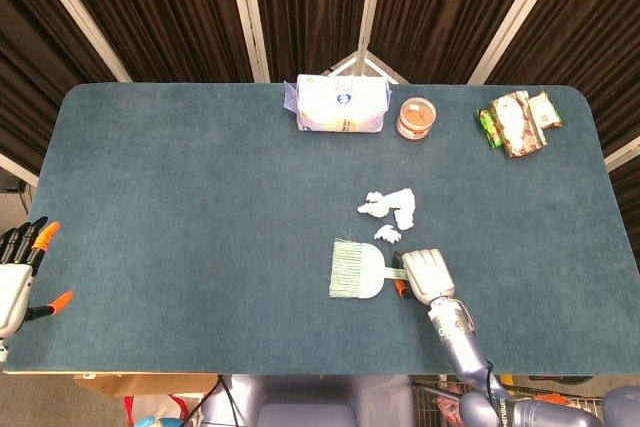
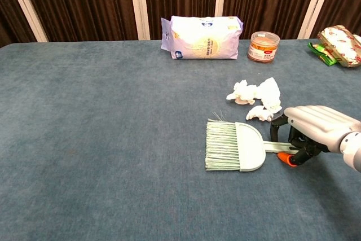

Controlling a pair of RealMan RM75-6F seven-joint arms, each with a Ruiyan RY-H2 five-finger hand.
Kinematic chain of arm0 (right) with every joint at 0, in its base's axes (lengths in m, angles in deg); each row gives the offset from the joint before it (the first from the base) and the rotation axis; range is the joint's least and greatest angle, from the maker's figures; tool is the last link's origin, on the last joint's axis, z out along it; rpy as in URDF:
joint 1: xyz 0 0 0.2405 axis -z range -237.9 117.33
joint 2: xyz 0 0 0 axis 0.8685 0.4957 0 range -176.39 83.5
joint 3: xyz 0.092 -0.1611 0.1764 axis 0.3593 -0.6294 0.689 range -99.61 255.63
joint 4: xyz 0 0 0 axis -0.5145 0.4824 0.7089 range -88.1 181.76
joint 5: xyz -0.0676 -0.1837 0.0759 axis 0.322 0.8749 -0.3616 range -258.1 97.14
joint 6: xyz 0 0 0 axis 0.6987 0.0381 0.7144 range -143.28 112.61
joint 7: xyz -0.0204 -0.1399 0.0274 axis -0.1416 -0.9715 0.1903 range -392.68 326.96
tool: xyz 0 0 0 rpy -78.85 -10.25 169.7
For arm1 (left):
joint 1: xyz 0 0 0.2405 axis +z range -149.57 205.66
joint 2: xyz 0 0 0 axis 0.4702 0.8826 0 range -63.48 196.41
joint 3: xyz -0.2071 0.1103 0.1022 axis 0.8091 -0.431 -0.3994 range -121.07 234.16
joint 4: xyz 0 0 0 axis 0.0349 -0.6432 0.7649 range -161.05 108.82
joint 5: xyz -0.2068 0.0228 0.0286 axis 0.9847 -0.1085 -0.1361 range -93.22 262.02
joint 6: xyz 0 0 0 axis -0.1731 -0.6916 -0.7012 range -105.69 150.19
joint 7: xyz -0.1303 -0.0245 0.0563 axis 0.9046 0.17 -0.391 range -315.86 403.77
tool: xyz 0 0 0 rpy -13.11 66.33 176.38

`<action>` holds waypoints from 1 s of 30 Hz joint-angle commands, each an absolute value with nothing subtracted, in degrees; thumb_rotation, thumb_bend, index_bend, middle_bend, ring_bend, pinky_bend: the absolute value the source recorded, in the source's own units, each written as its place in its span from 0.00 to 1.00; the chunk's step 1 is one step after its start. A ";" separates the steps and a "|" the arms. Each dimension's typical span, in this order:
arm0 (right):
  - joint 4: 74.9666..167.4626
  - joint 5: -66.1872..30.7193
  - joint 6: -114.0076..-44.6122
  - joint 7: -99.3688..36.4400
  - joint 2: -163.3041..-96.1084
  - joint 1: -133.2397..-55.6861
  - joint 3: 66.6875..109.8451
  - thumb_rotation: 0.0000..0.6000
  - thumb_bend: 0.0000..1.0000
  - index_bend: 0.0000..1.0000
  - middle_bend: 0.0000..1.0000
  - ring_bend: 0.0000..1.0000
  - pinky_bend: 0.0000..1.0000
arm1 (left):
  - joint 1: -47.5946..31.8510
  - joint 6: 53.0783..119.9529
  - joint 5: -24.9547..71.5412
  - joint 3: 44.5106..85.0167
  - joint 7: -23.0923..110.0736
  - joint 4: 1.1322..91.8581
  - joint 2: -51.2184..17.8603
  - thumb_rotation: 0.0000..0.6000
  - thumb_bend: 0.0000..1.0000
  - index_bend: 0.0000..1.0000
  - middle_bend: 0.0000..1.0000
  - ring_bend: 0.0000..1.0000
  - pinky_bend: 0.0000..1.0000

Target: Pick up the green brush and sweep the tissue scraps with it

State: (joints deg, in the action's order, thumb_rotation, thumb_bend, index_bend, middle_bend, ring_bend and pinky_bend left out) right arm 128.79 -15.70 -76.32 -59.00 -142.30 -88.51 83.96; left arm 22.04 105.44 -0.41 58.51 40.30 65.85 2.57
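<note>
The left hand (image 1: 20, 267) sits off the near left corner of the table (image 1: 180, 207), holding nothing, with its fingers spread apart; only the head view shows it, and its lower part is cut off by the picture edge. Near the front edge, a bit right of the middle, the green brush (image 2: 237, 146) lies flat on the blue table top with its bristles pointing toward the left edge. The right hand (image 2: 313, 128) is curled down over the thin handle at the brush's right end. Its fingers wrap around the handle, but the hand hides the handle there, so I cannot tell if the grip is tight. The brush head rests on the table. Just behind the brush and the hand are the white tissue scraps (image 2: 256, 97) in a small bunch, the closest bit almost touching the hand. Along the far edge are a white and purple pack (image 2: 202, 30) near the middle, a small round tub (image 2: 263, 46) beside it, and some snack packets (image 1: 518, 121) toward the far right corner, partly cut off in the chest view.
</note>
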 commanded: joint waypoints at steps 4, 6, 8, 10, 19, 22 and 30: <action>131.85 -14.75 -77.15 -59.73 -139.17 -88.99 84.87 1.00 0.64 0.75 0.98 1.00 0.97 | 22.05 105.46 -0.39 58.51 40.26 65.90 2.58 1.00 0.00 0.00 0.00 0.00 0.00; 133.23 -14.47 -77.56 -60.06 -138.07 -89.14 85.26 1.00 0.65 0.76 0.98 1.00 0.97 | 22.05 105.44 -0.40 58.49 40.20 65.91 2.58 1.00 0.00 0.00 0.00 0.00 0.00; 134.87 -14.19 -78.00 -60.64 -136.79 -89.42 85.80 1.00 0.65 0.76 0.98 1.00 0.97 | 22.04 105.46 -0.48 58.46 40.13 65.93 2.56 1.00 0.00 0.00 0.00 0.00 0.00; 135.98 -14.24 -78.13 -61.23 -135.93 -89.73 86.27 1.00 0.66 0.76 0.98 1.00 0.97 | 22.04 105.51 -0.52 58.47 40.10 65.97 2.57 1.00 0.00 0.00 0.00 0.00 0.00; 138.51 -17.65 -76.49 -65.18 -134.34 -92.96 89.29 1.00 0.67 0.76 0.98 1.00 0.96 | 21.97 105.15 -0.21 58.51 40.54 66.08 2.79 1.00 0.00 0.00 0.00 0.00 0.00; 137.79 -19.01 -75.43 -66.36 -134.99 -94.59 90.30 1.00 0.66 0.76 0.98 1.00 0.96 | 21.90 104.80 0.09 58.53 40.74 66.19 2.90 1.00 0.00 0.00 0.00 0.00 0.00; 130.51 -23.61 -71.44 -69.02 -138.20 -99.61 92.59 1.00 0.67 0.76 0.98 1.00 0.96 | 21.71 103.97 0.89 58.66 41.46 66.50 3.25 1.00 0.00 0.00 0.00 0.00 0.00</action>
State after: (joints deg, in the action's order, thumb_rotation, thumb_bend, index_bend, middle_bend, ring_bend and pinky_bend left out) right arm 132.36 -22.38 -72.58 -68.25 -137.23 -98.27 91.87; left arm 21.73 104.02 0.84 58.67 41.42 66.47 3.22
